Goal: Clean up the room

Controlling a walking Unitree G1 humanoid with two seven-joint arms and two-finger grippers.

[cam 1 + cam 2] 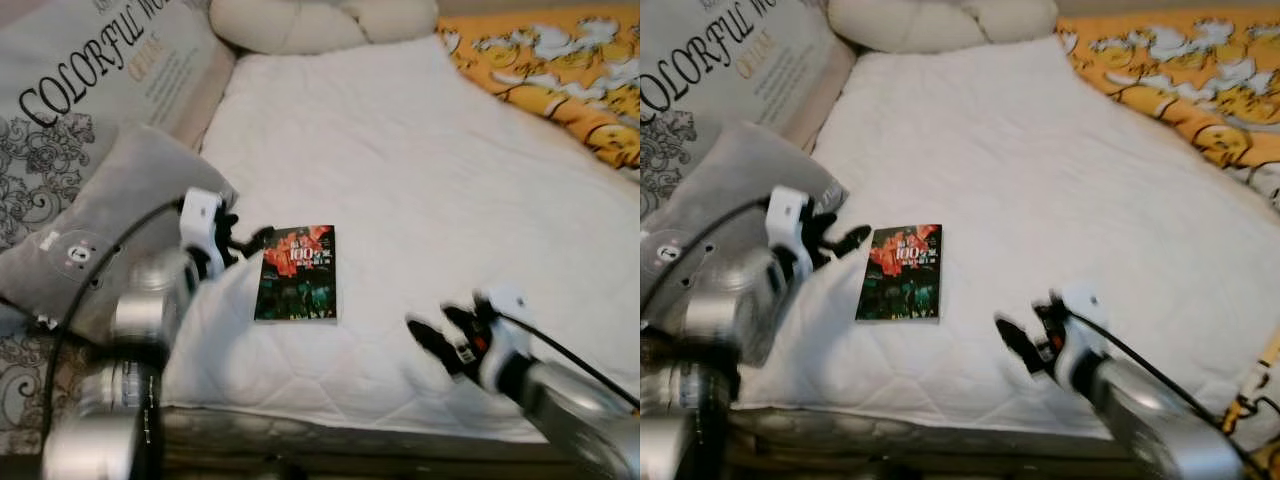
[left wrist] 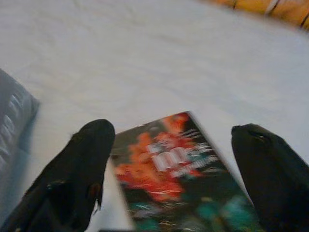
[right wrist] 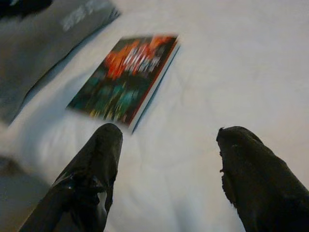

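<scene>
Book (image 1: pixel 296 273) flat on white quilted bed (image 1: pixel 420 200), cover up, near bed's front edge, toward the grey pillow (image 1: pixel 90 230) side. Red-orange and dark green cover, pale title text, unreadable.

Left tool (image 1: pixel 245 240) just beside book's near-pillow top corner, fingers spread apart, nothing between them; left wrist view looks at a slant onto cover between both fingers (image 2: pixel 77 174). Touching book or just clear of it: cannot tell.

Right tool (image 1: pixel 432 338) well apart from book, on side away from pillow, low over quilt. Fingers spread, holding nothing. Book sits ahead of it and off toward pillow in right wrist view (image 3: pixel 126 77).

Handling, judged only from looks:
- Thin paperback, likely light, moderately stiff, would flex if pinched by one corner.
- Glossy-looking cover, probably slick against hard fingertips.
- Lies flush on soft quilt, so no gap under the edges; mattress gives, which should help.
- Best hold probably along a long edge or spine near mid-length: press quilt down beside that edge, slide one finger under, close across thickness.
- Corner pinch risks bending cover or book swinging out.
- Not fragile; worst case bent pages or a slip back onto bed.

Also present: orange patterned blanket (image 1: pixel 560 70) at far side from pillow, cream cushion (image 1: pixel 320 22) at head of bed, printed pillow (image 1: pixel 90 75) behind the grey one.
</scene>
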